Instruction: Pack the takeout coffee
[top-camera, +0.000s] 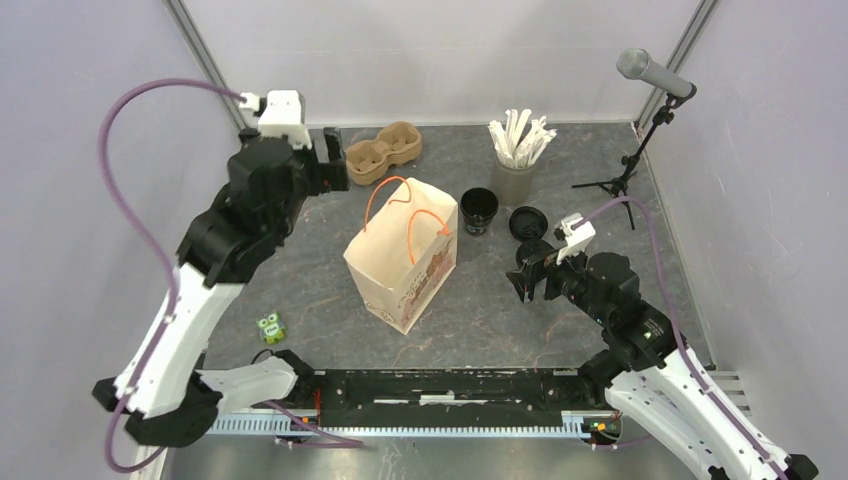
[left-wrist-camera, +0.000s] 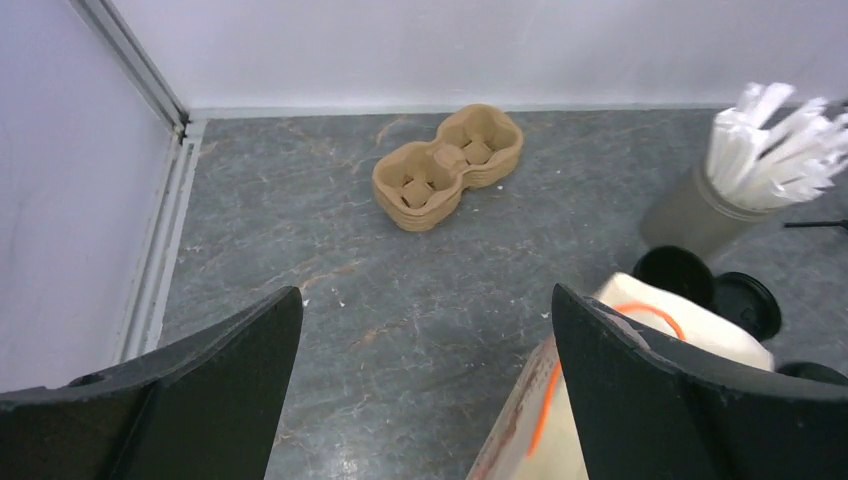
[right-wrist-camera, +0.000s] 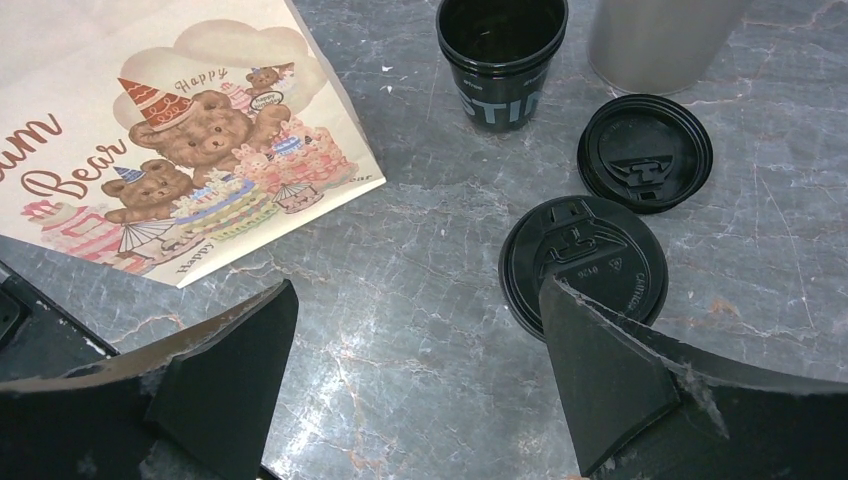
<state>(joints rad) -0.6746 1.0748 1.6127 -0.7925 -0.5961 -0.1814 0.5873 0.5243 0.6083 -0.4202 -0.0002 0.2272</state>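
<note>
- The left gripper (left-wrist-camera: 425, 400) hangs with its jaws spread wide and nothing between them, over the table near the brown pulp carrier (left-wrist-camera: 450, 165).
- The right gripper (right-wrist-camera: 420, 390) is also wide apart and empty, low over the table. One finger hides the edge of a black lid (right-wrist-camera: 585, 255).
- The takeout coffee cup (right-wrist-camera: 500, 95) stands upright and uncapped, just right of the paper bag (top-camera: 400, 255) and beside the grey cup of white sticks (top-camera: 515, 170).
- A second lid (right-wrist-camera: 645, 150) lies flat just beside the first.
</note>
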